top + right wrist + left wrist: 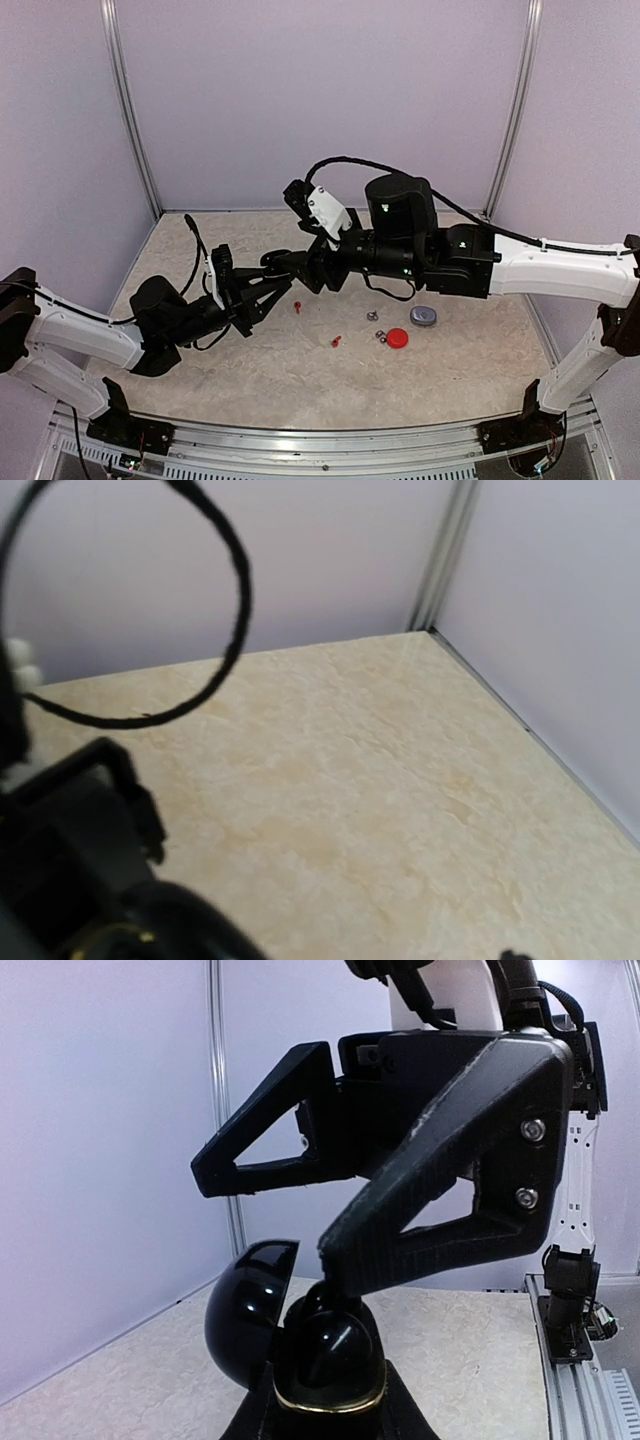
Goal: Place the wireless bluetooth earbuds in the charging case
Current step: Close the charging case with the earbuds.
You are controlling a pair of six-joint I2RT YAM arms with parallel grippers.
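Left pincer (pixel 280 288) clamps open black charging case (pixel 330 1355), right pincer (pixel 260 1218) gapes wide above; red earbuds (pixel 297 307), silver earbuds (pixel 372 316) lie uninserted mid-frame on tabletop (pixel 450 370).

We can read no text, label, brand, number or sign in any of the views. The glossy black charging case (pixel 240 1325) carries no lettering that we can make out, and the worktop (pixel 400 780) carries none either.

Red bud (pixel 298 306), 2nd red bud (pixel 337 341) lie loose; blk case (pixel 322 1355) open.
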